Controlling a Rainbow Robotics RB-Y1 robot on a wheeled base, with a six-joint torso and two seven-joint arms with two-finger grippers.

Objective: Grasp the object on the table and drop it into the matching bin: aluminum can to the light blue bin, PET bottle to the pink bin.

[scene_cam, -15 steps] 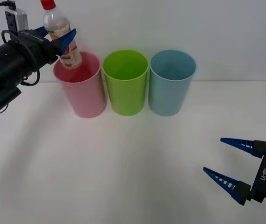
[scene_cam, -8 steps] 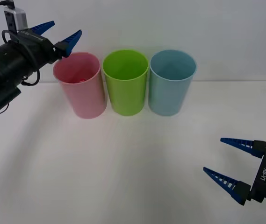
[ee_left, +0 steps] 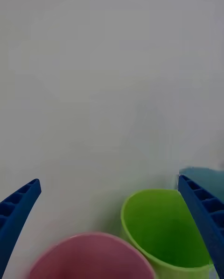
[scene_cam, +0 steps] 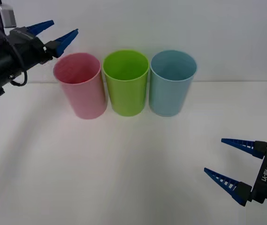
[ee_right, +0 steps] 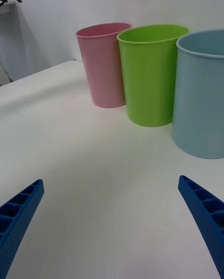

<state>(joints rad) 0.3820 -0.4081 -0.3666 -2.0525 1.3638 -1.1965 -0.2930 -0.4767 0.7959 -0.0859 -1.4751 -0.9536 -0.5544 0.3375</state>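
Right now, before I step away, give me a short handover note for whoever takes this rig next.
Left gripper: open, empty, raised above and just left of the pink bin.
Right gripper: open, empty, parked low over the table at the robot's near right.
Bins: pink, lime green bin and light blue bin stand upright in a row at the back of the table, left to right.
Done: a second ago the left gripper held the PET bottle over the pink bin; half a second ago it had let go.
Left: look into the pink bin to confirm the bottle, then bring the left arm back.
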